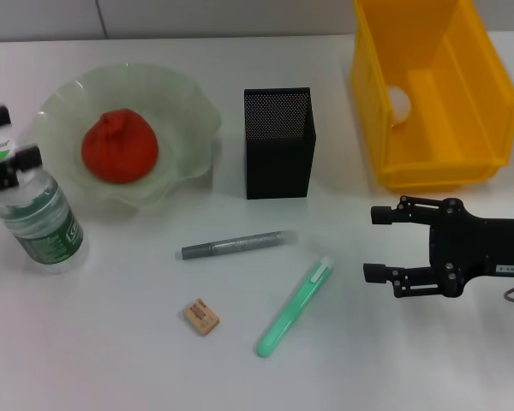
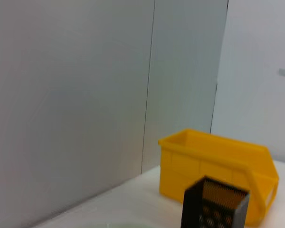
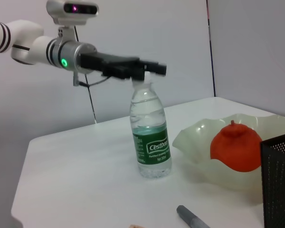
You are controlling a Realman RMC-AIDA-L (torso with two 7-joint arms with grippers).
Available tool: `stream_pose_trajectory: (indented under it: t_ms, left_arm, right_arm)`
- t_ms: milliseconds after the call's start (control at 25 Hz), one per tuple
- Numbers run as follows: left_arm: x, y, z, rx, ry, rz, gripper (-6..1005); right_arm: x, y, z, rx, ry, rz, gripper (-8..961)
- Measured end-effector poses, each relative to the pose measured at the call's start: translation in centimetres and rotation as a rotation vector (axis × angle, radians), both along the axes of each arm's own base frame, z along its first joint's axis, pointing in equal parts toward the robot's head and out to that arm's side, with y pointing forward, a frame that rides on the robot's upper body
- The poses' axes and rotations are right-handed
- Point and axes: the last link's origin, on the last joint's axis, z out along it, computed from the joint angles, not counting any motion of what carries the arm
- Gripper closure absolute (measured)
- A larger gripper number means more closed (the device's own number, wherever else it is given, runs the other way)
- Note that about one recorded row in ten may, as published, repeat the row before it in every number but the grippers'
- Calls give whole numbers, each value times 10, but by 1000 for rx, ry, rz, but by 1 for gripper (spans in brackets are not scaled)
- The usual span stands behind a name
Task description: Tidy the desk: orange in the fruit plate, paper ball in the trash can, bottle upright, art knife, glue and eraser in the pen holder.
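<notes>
Left claw (image 3: pixel 147 71) is opening at the bottle (image 3: pixel 151 137) neck, bottle upright on the table (image 1: pixel 111 342); we should let go straight outward. Right claw (image 1: pixel 375 244) hangs spread.

I can read only one word clearly: "Cestbon", in white letters on the green label of the bottle (image 3: pixel 151 137), seen from the right wrist camera. Under it stand smaller white lines that I cannot read. In the head camera the bottle (image 1: pixel 36 214) shows the same label at 9 o'clock of the table, but there the letters are too small for me.
</notes>
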Motion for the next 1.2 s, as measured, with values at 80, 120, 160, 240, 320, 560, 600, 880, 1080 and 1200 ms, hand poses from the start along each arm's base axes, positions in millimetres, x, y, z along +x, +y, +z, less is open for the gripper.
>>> stream_pose_trajectory:
  t_ms: [80,120,160,240,320,560,600,880,1080,1200]
  left_arm:
    - [8,2,6,36,-49,-30,357]
    - [15,4,13,65,-100,-58,319]
    - [17,4,14,70,-114,-65,282]
    - [28,4,21,81,-189,-104,252]
    - [34,3,23,74,-225,-126,221]
    - [54,-4,7,-44,-299,-214,207]
    - [54,-4,7,-44,-299,-214,207]
    - [52,-18,-80,-282,-206,-231,209]
    - [36,-27,-103,-255,-156,-215,210]
    - [28,-32,-110,-255,-128,-198,210]
  right_arm:
    - [0,0,0,1,0,-1,133]
    - [0,0,0,1,0,-1,133]
    - [0,0,0,1,0,-1,133]
    - [0,0,0,3,2,-3,133]
    - [0,1,1,6,5,-4,133]
    - [-3,3,2,-2,14,-14,134]
    - [-4,4,2,-3,15,-17,134]
    - [-11,9,4,-30,29,-31,134]
    - [-17,14,12,-59,32,-34,134]
    - [-23,19,18,-89,35,-46,133]
